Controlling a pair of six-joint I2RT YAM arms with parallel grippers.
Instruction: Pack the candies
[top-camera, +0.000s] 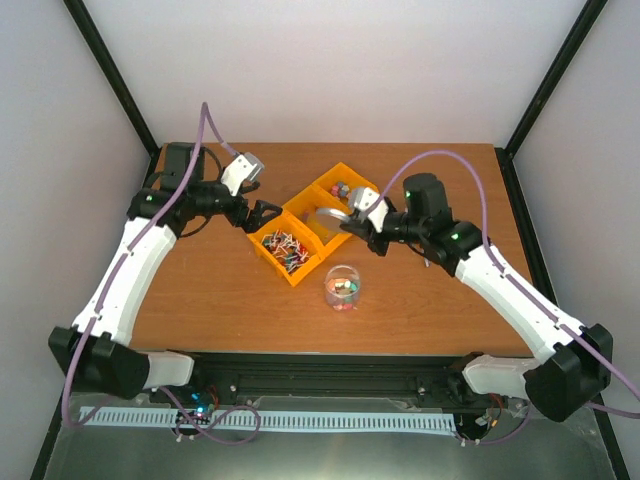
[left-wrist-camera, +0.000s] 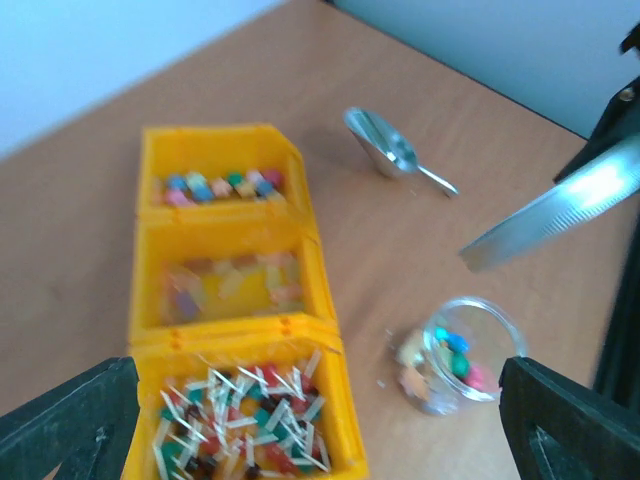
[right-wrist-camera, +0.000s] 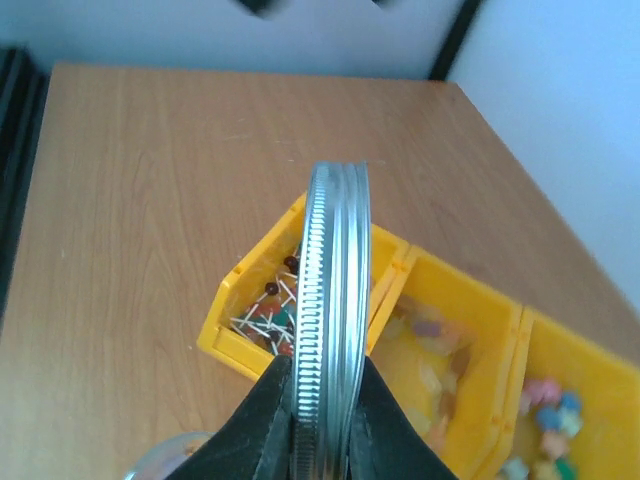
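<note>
we pinch the metal lid (right-wrist-camera: 335, 300) by its edge in our right end effector (right-wrist-camera: 322, 405), up behind the jar (top-camera: 342, 287), likely to cap it, while candies (left-wrist-camera: 455, 355) sit inside the jar on the counter (top-camera: 230, 310) and our left end effector (top-camera: 262, 213) hangs open off to the jar's left.

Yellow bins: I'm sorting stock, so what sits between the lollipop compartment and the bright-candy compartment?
A third yellow compartment holding pale, blurred sweets, touching both; the left wrist view shows it best.
</note>
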